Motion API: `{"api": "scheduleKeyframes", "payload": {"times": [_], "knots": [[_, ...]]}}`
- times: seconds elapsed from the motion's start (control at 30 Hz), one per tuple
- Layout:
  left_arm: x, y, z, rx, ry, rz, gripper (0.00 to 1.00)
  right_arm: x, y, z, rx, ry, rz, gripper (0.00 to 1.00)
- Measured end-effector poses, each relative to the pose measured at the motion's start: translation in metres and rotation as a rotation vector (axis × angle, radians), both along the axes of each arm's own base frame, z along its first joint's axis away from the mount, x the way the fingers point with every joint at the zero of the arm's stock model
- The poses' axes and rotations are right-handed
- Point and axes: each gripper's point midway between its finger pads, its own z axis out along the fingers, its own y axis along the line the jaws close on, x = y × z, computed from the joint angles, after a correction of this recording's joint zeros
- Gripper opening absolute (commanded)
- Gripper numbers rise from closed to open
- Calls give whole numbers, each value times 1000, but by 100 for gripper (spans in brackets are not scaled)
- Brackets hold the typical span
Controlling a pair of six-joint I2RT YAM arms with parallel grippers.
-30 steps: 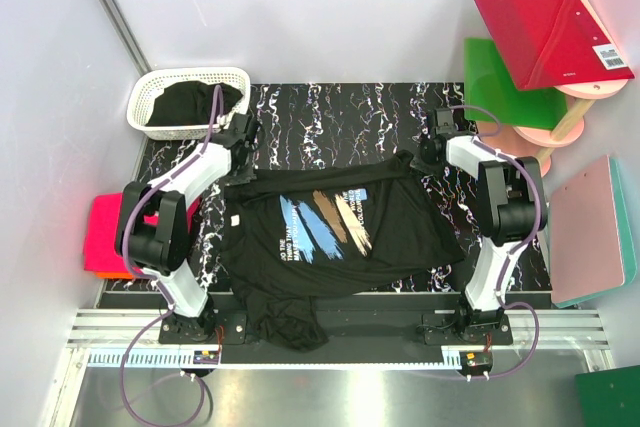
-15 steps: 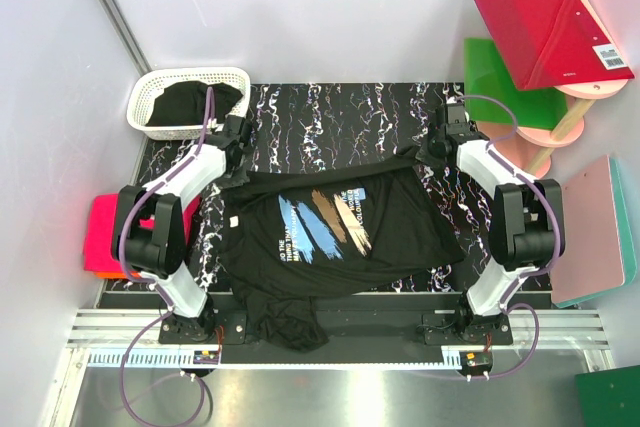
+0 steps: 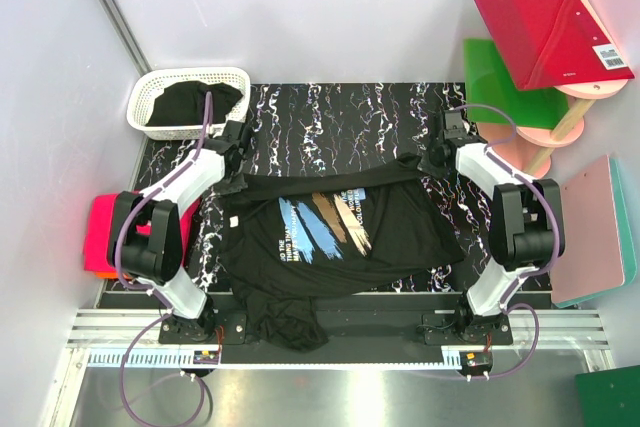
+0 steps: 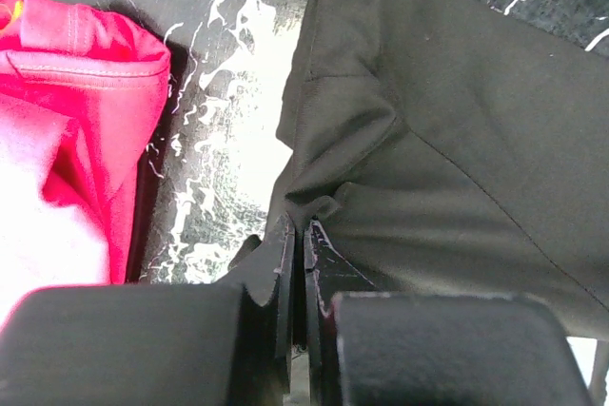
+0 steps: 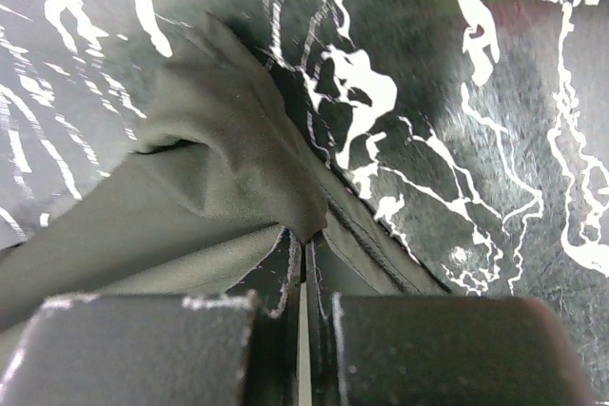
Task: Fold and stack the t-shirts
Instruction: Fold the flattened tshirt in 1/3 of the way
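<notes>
A black t-shirt [image 3: 330, 232] with a blue, tan and white brushstroke print lies spread on the marbled table, its lower part bunched at the near edge. My left gripper [image 3: 232, 183] is shut on the shirt's far left corner; the left wrist view shows cloth [image 4: 438, 159] pinched between the fingers [image 4: 284, 254]. My right gripper [image 3: 425, 160] is shut on the far right corner; cloth [image 5: 219, 178] is pinched at its tips [image 5: 303, 244]. Folded hot-pink and orange shirts [image 3: 98, 232] lie at the table's left edge, the pink one also in the left wrist view [image 4: 86, 111].
A white lattice basket [image 3: 150, 92] holding another black shirt [image 3: 190, 104] stands at the far left. Red [image 3: 550, 32], green [image 3: 500, 82] and pink [image 3: 590, 227] flat boards sit off the right side. The marbled table [image 3: 340, 112] shows behind the shirt.
Both grippers have stayed at about the same place on the shirt's far corners. The right arm has shifted slightly outward to the right.
</notes>
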Motion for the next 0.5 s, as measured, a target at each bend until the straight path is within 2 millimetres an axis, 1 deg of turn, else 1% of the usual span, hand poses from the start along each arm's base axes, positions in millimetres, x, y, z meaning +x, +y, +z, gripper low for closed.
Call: {"api": "scheduleKeyframes", "payload": {"times": [0.07, 0.2, 0.23, 0.27, 0.3, 0.33, 0.37, 0.4, 0.43, 0.47, 0.5], "knots": [[-2, 0, -3, 5, 9, 1, 0, -4, -1, -8, -3, 30, -5, 0], [-10, -2, -17, 16, 58, -2, 0, -14, -4, -37, -22, 121, -25, 0], [-12, -3, -22, 20, 73, -5, 0, -17, -5, -48, -26, 154, -31, 0], [-16, -3, -27, 24, 89, -7, 1, -20, -5, -54, -27, 174, -37, 2], [-18, -4, -30, 27, 101, -8, 5, -17, -5, -53, -26, 167, -40, 5], [-22, -4, -33, 31, 115, -12, 14, -16, -5, -54, -26, 169, -43, 7], [-24, -5, -35, 33, 121, -14, 49, -16, -5, -54, -25, 169, -44, 8], [-25, -5, -36, 35, 125, -15, 69, -16, -5, -54, -24, 169, -45, 18], [-26, -5, -37, 40, 128, -18, 92, -16, -4, -54, -23, 169, -43, 49], [-28, -3, -37, 46, 132, -15, 99, -16, -4, -54, -21, 169, -40, 66], [-29, -2, -37, 55, 134, -12, 99, -15, -3, -52, -14, 164, -40, 83]]}}
